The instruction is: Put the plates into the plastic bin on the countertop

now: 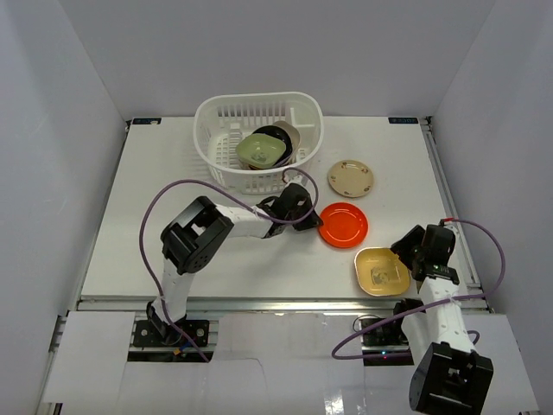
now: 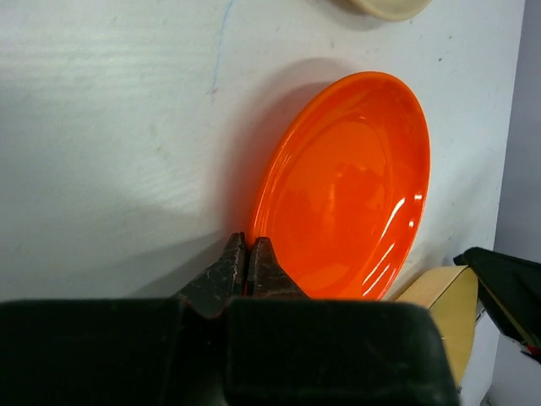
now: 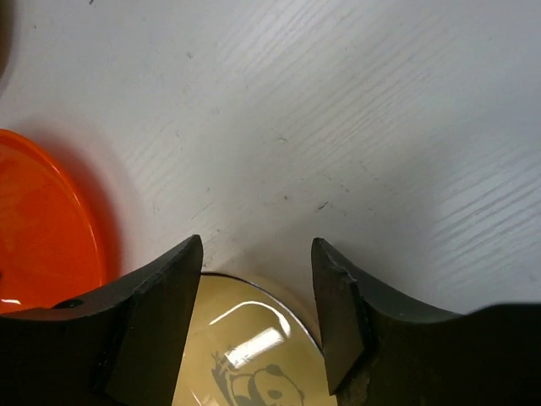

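Observation:
The white plastic bin [image 1: 218, 121] stands at the back of the countertop [image 1: 164, 190] and holds a pale green plate [image 1: 262, 150], a black one and a brown one. My left gripper [image 1: 305, 211] [image 2: 248, 252] is shut on the left rim of the orange round plate [image 1: 343, 224] [image 2: 347, 186], one finger inside the rim and one outside. My right gripper [image 1: 408, 252] [image 3: 256, 249] is open and empty, its jaws either side of the far edge of the yellow rounded-square plate [image 1: 381, 271] [image 3: 254, 355]. A beige round plate [image 1: 351, 178] lies behind the orange one.
The bin's wall is just behind my left wrist. A metal rail [image 1: 259, 303] runs along the near edge. White walls close in the table on three sides. The orange plate's edge shows in the right wrist view [image 3: 42, 228].

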Controlling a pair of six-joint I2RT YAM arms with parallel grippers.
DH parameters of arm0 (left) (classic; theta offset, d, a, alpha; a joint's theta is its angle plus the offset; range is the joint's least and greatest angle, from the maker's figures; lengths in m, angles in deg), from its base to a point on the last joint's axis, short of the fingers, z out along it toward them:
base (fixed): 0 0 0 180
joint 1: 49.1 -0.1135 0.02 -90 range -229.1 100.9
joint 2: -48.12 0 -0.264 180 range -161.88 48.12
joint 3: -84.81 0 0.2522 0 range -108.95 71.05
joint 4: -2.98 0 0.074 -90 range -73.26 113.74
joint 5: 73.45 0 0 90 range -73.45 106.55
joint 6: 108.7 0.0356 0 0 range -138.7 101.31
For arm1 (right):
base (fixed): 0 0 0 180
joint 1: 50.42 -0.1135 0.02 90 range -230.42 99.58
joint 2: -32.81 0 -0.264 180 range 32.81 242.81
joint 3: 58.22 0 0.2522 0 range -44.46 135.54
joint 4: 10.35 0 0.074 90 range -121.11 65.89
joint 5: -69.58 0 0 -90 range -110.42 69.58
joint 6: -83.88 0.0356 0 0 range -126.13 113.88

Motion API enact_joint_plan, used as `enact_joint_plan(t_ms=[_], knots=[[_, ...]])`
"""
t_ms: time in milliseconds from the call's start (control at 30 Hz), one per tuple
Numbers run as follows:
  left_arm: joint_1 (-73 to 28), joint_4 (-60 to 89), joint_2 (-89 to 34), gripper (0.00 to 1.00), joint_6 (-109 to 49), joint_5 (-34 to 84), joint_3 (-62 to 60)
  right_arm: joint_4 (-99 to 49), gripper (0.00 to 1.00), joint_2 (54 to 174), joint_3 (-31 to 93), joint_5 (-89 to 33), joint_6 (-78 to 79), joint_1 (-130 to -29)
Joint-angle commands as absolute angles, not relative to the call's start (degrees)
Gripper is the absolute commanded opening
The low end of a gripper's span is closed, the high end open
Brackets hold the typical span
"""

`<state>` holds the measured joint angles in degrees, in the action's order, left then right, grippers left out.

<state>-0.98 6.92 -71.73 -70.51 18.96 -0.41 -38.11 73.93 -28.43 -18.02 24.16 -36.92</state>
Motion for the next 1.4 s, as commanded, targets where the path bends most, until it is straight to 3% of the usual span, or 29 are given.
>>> enact_joint_plan(t_ms=[0, 100, 233, 267, 300, 400, 467, 633, 867, 1133, 1167, 1200, 1233, 1367], knots=[[-0.58, 10.33, -64.75, 0.00, -68.62, 18.04, 6.86, -37.03, 0.59, 75.79, -29.60, -22.61, 25.08, -36.53], [0.29, 9.54, -55.09, 0.00, -68.35, 17.43, 11.27, -35.63, 0.52, 75.17, -30.92, -22.70, 25.69, -36.53], [0.47, 12.50, -39.38, 0.00, -66.43, 11.81, 14.81, -34.57, 0.54, 77.02, -31.89, -22.97, 25.52, -36.44], [0.47, 13.39, -37.07, 0.00, -65.64, 10.85, 14.28, -34.57, 0.57, 77.28, -32.06, -23.66, 24.91, -36.53], [0.47, 14.18, -34.78, 0.00, -64.15, 8.84, 13.75, -34.66, 0.69, 76.93, -32.06, -24.10, 24.55, -36.53], [-0.05, 18.65, -28.27, 0.00, -60.46, 5.14, 9.46, -35.36, 0.87, 72.04, -31.54, -26.57, 24.37, -36.44], [-1.28, 22.79, -26.77, 0.00, -58.96, 4.16, 5.08, -35.54, 0.88, 68.77, -30.93, -28.05, 24.64, -36.62], [-14.18, 25.35, -25.88, 0.00, -58.59, 9.14, 3.12, -42.65, 0.68, 65.07, -24.87, -31.13, 21.92, -40.03], [-30.36, 30.53, -37.90, 0.00, -59.57, 15.75, -5.48, -50.39, 0.74, 69.89, -18.18, -29.30, 18.04, -55.23], [-35.03, 36.77, -53.55, 0.00, -55.70, 15.93, -19.96, -54.07, 0.73, 73.15, -19.67, -20.69, 24.37, -75.09], [-35.21, 38.26, -57.13, 0.06, -55.26, 16.28, -22.00, -54.95, 0.74, 73.59, -19.59, -20.77, 24.98, -76.16], [-35.21, 39.93, -58.48, 0.18, -54.39, 16.46, -23.68, -55.13, 0.75, 74.81, -19.32, -19.99, 25.86, -78.43], [-35.21, 40.03, -59.10, 0.42, -54.20, 16.46, -25.17, -55.31, 0.75, 75.69, -19.32, -18.76, 26.04, -79.58], [-35.21, 36.09, -53.51, 0.89, -54.55, 19.88, -22.73, -55.67, 0.77, 83.14, -18.88, -13.75, 27.62, -86.53]])
